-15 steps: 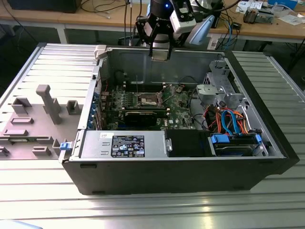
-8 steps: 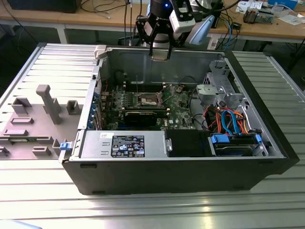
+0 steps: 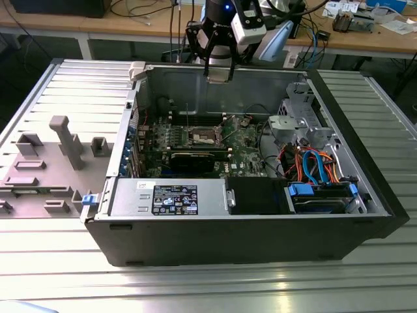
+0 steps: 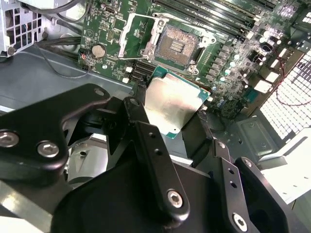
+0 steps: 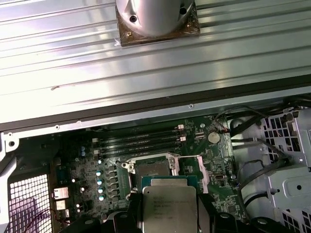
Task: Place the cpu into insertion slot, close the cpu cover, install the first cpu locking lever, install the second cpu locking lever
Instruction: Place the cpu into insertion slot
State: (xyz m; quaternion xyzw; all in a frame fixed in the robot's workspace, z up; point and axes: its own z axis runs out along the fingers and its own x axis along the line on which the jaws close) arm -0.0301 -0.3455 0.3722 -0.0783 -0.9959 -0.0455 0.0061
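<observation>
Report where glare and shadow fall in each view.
Exterior view: glare streaks the ribbed metal table; the black computer case is darker inside. Second wrist view: the flat silvery square cpu, clamped in the black gripper, carries a bright sheen. First wrist view: the table glares white; the green circuit board is dim.

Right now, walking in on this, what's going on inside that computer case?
The robot arm's gripper holds the cpu by its edges above the open computer case, over the green board. The insertion slot is empty and the cpu cover is swung open beside it, so the cpu is not yet placed.
</observation>
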